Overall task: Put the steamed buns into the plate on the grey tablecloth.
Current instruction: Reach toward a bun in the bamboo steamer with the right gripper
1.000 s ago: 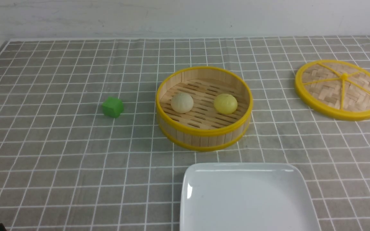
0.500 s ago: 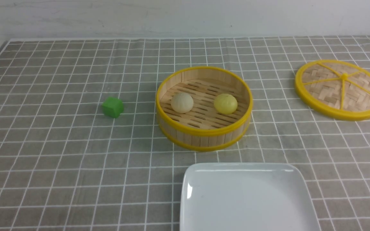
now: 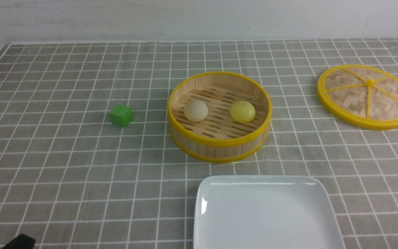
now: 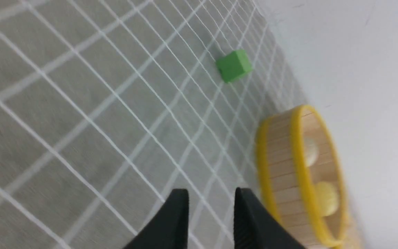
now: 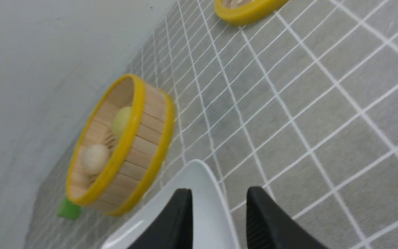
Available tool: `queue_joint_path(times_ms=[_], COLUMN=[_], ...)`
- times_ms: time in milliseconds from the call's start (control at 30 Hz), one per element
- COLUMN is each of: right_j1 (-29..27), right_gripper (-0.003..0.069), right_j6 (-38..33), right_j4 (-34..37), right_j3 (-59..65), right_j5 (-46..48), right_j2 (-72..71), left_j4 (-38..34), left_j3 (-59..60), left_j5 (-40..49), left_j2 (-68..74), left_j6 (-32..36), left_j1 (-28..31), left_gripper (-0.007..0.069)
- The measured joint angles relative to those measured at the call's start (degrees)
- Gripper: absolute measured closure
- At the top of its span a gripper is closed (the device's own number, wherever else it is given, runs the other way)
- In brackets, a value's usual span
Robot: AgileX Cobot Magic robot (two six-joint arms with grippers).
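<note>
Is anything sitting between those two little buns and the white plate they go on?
Only the near wall of the bamboo steamer: the cream bun and yellow bun lie inside it. Beyond that, just grey tablecloth before the plate.

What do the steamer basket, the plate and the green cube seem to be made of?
The steamer basket looks like matte wood or bamboo slats, with glossy yellow rims, probably plastic. The plate is glossy white with a highlight: ceramic or melamine. The green cube is uniformly matte: foam or plastic, unclear.
</note>
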Motion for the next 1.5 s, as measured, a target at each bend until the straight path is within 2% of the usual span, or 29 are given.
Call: queue_joint_path(times_ms=[100, 200, 267, 333, 367, 467, 533, 567, 633, 733, 767, 800, 833, 933, 1033, 1133, 1233, 1400, 1433, 1500], right_j1=[0.0, 0.0, 0.0, 0.0, 0.0, 0.0, 0.0, 0.0, 0.0, 0.0, 0.0, 0.0, 0.0, 0.3, 3.0, 7.4, 12.7, 18.9, 20.3, 22.0], right_gripper=[0.042, 0.0431, 0.0461, 0.0523, 0.057, 0.0657, 0.0667, 0.0667, 0.0662, 0.0658, 0.0658, 0.0657, 0.0657, 0.0656, 0.0656, 0.0655, 0.0647, 0.0587, 0.0555, 0.051], right_j6=[0.0, -0.4, -2.8, -7.4, -11.8, -18.9, -21.1, -21.2, -21.8, -27.7, -29.0, -35.6, -38.5, -47.3, -50.5, -50.6, -47.3, -36.8, -33.4, -29.4], right_j4=[2.9, 3.7, 3.3, 1.9, 0.1, -4.2, -7.2, -7.5, -7.8, -3.9, -3.0, 1.8, 4.1, 11.7, 15.2, 14.3, 10.0, -2.7, -8.0, -13.8], right_j3=[0.1, -0.1, -2.2, -6.6, -11.1, -20.2, -26.3, -27.3, -32.1, -36.8, -37.4, -40.1, -41.3, -46.0, -51.0, -58.8, -69.7, -93.6, -100.8, -109.4], right_j5=[-0.2, -1.0, -1.5, -2.3, -2.3, 1.4, 9.1, 9.9, 18.6, 26.3, 27.0, 29.7, 30.8, 34.6, 35.5, 35.8, 36.3, 41.7, 44.4, 46.8], right_j2=[0.0, 0.0, 0.0, 0.4, 2.2, 8.7, 18.0, 19.9, 30.8, 44.8, 45.7, 54.0, 57.1, 67.4, 76.5, 85.2, 94.2, 108.7, 113.0, 117.3], left_j4=[-5.5, -6.5, -6.9, -7.0, -7.0, -7.0, -7.1, -7.2, -7.2, -7.2, -7.2, -7.2, -7.1, -6.8, -6.8, -6.7, -6.7, -6.6, -6.6, -6.6], left_j3=[0.1, 0.1, 0.1, 0.1, 0.0, -2.2, -7.0, -7.4, -13.0, -19.5, -19.9, -23.0, -24.4, -27.4, -28.8, -29.9, -30.9, -33.0, -33.2, -33.4], left_j5=[-0.9, -1.9, -3.0, -4.4, -4.8, -2.7, 0.7, 0.9, 5.7, 15.2, 16.0, 22.1, 25.0, 29.8, 30.6, 30.7, 30.9, 31.1, 31.0, 30.9], left_j2=[0.0, 0.0, 0.0, 0.0, 0.0, 0.0, 0.3, 0.6, 4.4, 13.0, 13.7, 19.6, 22.8, 31.0, 37.6, 42.9, 47.0, 51.5, 52.0, 52.2], left_j6=[-5.1, -6.2, -6.3, -4.6, -1.1, 6.4, 13.1, 14.2, 20.3, 28.6, 29.6, 33.3, 35.3, 39.3, 41.4, 42.2, 42.4, 42.4, 42.4, 42.4], left_j1=[0.0, 0.0, 0.0, 0.0, 0.0, 0.0, 0.0, 0.0, 0.0, 0.0, 0.0, 0.0, 0.0, 0.0, 0.0, 0.0, 0.0, 0.0, 0.0, 0.0], left_gripper=[0.04, 0.0396, 0.0395, 0.0395, 0.0395, 0.0414, 0.0477, 0.0484, 0.0575, 0.062, 0.0622, 0.0623, 0.0623, 0.0623, 0.0623, 0.0617, 0.0599, 0.0538, 0.0518, 0.0484])
